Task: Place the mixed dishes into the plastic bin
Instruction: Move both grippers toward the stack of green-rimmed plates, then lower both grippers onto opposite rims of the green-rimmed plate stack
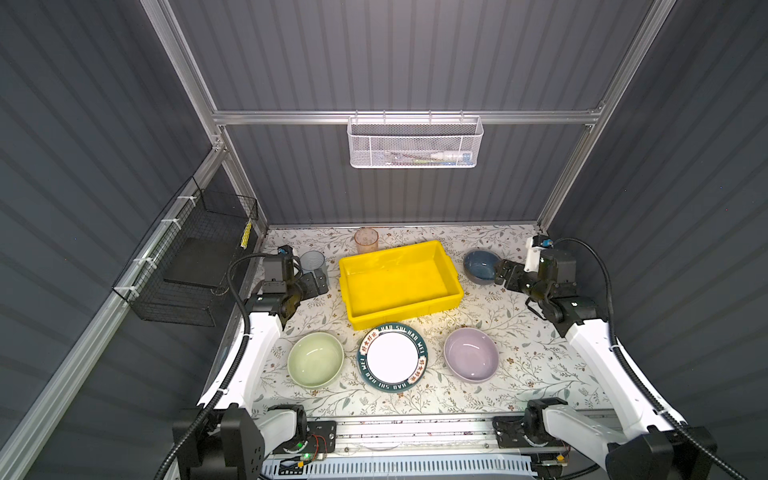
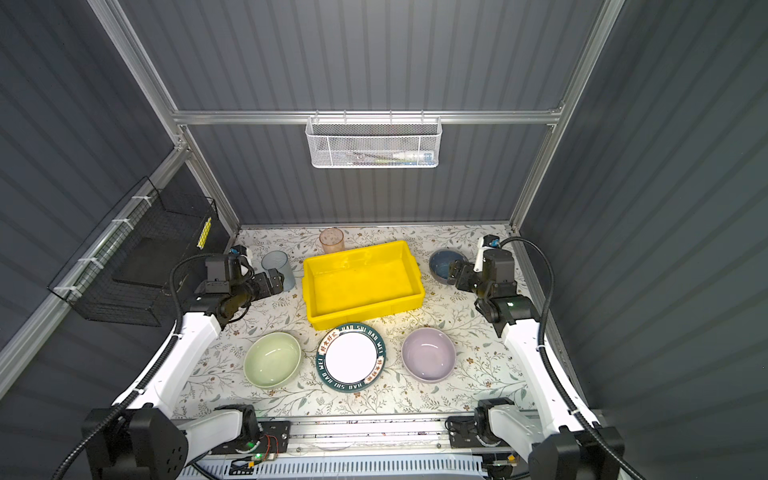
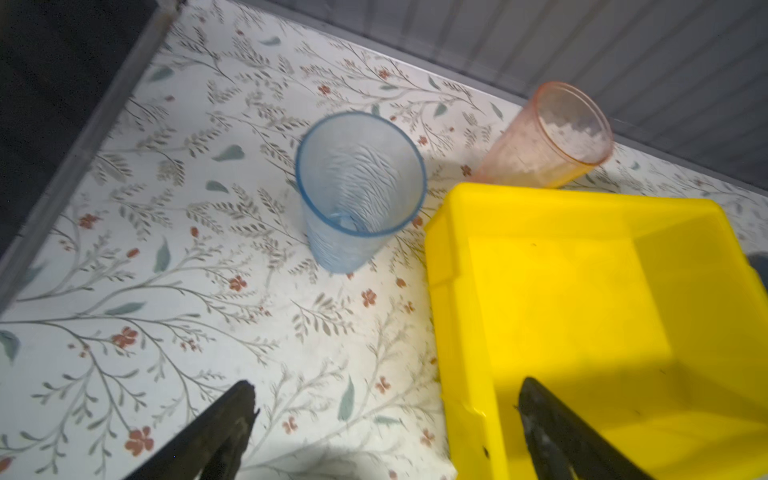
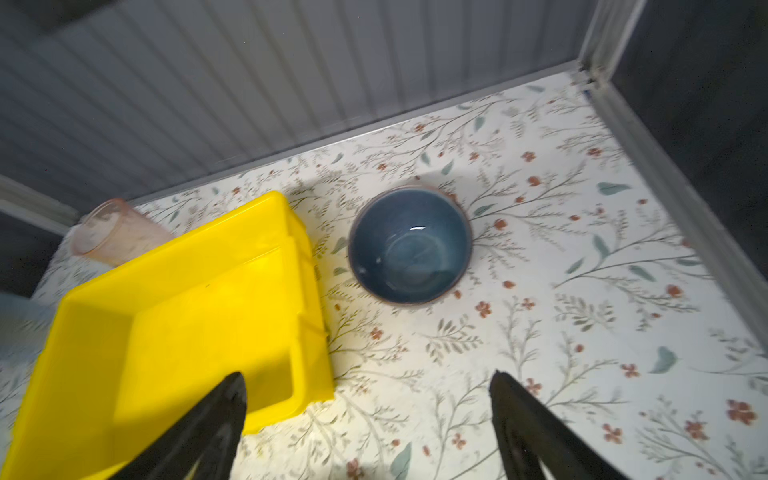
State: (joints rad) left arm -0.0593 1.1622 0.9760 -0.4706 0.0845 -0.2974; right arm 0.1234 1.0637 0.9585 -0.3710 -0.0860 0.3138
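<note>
- Left gripper [image 3: 386,386]: jaws wide apart, nothing between them. The arm reaches along the worktop's left edge, wrist turned inward and pitched down.
- Blue tumbler [image 3: 359,195]: upright near the far left corner, ahead of those jaws and clear of them. Its long axis is vertical, so you should expect a side-on grip.
- Pink tumbler [image 3: 548,137]: upright at the far edge, just behind the bin's corner.
- Yellow bin [image 1: 405,309]: mid worktop, no dishes in it.
- Near edge: pale green bowl [image 1: 316,359], green-rimmed plate [image 1: 392,357] and lilac bowl [image 1: 471,354] in a row, well apart from both grippers.
- Blue bowl [image 4: 409,245]: mouth up near the far right corner, directly ahead of the right jaws, untouched. Your right arm is nearer.
- Right gripper [image 4: 368,374]: jaws apart, holding nothing, wrist turned inward toward the bowl.
</note>
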